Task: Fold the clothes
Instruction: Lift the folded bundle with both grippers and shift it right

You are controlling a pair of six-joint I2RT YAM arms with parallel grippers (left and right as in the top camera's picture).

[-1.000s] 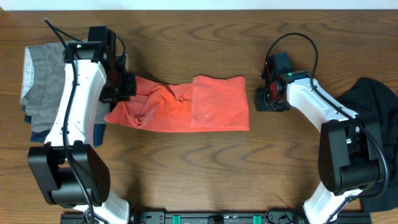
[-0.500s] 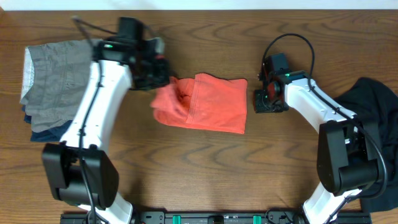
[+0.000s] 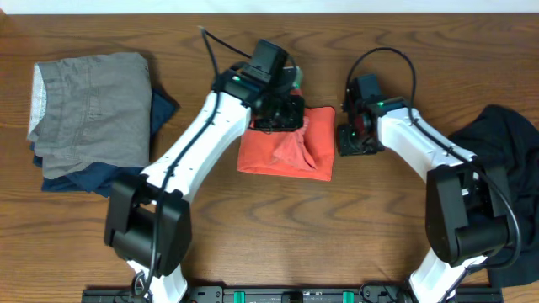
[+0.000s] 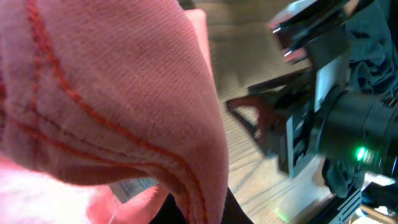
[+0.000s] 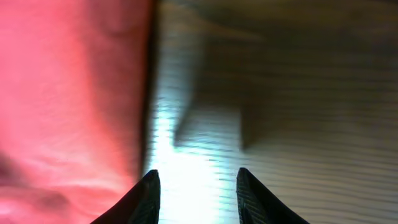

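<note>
The coral-red T-shirt [image 3: 286,160] is found mid-table, its left half pinched by the left gripper [image 3: 285,114] above its right half. The right gripper [image 3: 347,140] is held part-spread and empty just right of it. The pinched half is best lowered flush with the right edge before release.

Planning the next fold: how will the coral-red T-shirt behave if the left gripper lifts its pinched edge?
Probably floppy: the coral-red T-shirt drapes in soft creases from the left gripper, so loose parts should sag. Likely light, since one small pinch bunches it. The folded layers may slip apart, as nothing pins them to the table.
</note>
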